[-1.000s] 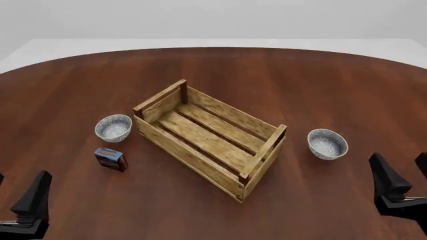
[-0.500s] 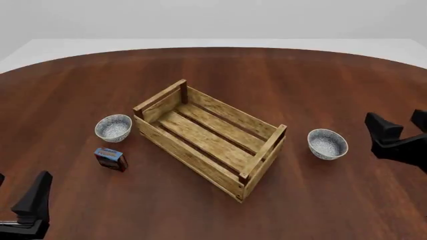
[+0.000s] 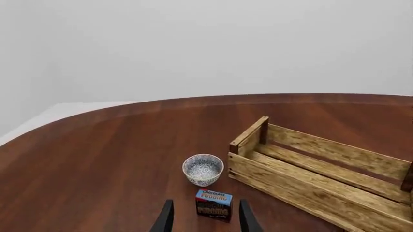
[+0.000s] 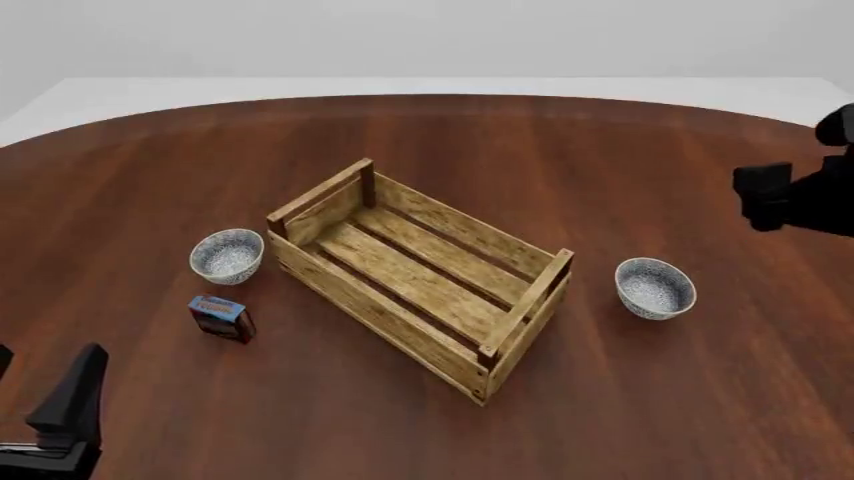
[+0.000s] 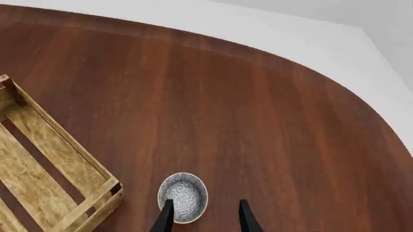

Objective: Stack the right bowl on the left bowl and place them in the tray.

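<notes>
Centrally, lying at a slant on the dark reddish-brown wooden table (image 4: 441,150): the large rectangular light-wood slatted tray (image 4: 420,275) with darker corner posts and raised end rails, holding nothing inside. Sitting upright near the tray's left end rail, not touching it: the left bowl (image 4: 227,256), small, round, white with a dense blue-grey floral pattern. Standing just in front of that bowl, a little apart from it: a small blue-and-red box (image 4: 222,317) with printed lettering. Resting alone on the bare table well to the right of the tray: the right bowl (image 4: 655,288), an identical patterned twin, upright and untouched.

Hovering low at the near left corner of the front view, well short of the box and the left bowl: the left gripper (image 3: 205,221), black fingers showing spread apart in its wrist view, framing the box without touching it, gripping nothing. Hanging high over the table's right side, beyond the right bowl: the right gripper (image 5: 204,217), fingers likewise parted and empty, looking down on the right bowl; from the front its dark fingers showing at the right frame edge
</notes>
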Tool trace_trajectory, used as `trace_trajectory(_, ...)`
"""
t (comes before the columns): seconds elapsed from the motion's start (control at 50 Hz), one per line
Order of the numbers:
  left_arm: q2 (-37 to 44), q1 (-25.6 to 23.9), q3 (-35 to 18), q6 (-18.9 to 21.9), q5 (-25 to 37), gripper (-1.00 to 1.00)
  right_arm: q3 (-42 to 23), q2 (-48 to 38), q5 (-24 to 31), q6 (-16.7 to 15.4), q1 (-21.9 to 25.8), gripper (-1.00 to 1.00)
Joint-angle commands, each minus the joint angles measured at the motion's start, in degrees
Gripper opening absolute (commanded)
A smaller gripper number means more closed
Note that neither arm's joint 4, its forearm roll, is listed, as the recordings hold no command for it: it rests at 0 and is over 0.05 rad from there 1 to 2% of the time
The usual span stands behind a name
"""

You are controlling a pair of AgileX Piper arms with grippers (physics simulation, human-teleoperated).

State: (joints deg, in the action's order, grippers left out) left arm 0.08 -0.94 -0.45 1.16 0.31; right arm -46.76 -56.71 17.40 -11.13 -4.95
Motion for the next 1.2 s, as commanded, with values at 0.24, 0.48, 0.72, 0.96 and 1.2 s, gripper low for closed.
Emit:
trace_trajectory(0.24,0.3,-0.1,0.4,0.2,0.0,1.00,-14.3,-16.2,7.7,-6.6,-6.0,1.00)
trace_trajectory(0.48,0.1,-0.3,0.4,-0.1,0.3,1.00,-17.2,-23.2,8.6,-7.9,-6.6,1.00)
trace_trajectory(0.72,0.0,-0.1,0.4,0.0,0.6,1.00,-16.8,-28.0,7.4,-6.3,-6.3,1.00)
trace_trajectory(0.96,0.0,-0.2,0.4,-0.1,0.6,1.00,-15.1,-31.3,5.2,-4.9,-5.5,1.00)
trace_trajectory(1.2,0.0,-0.1,0.4,-0.1,0.6,1.00,-13.5,-34.7,2.4,-3.7,-5.2,1.00)
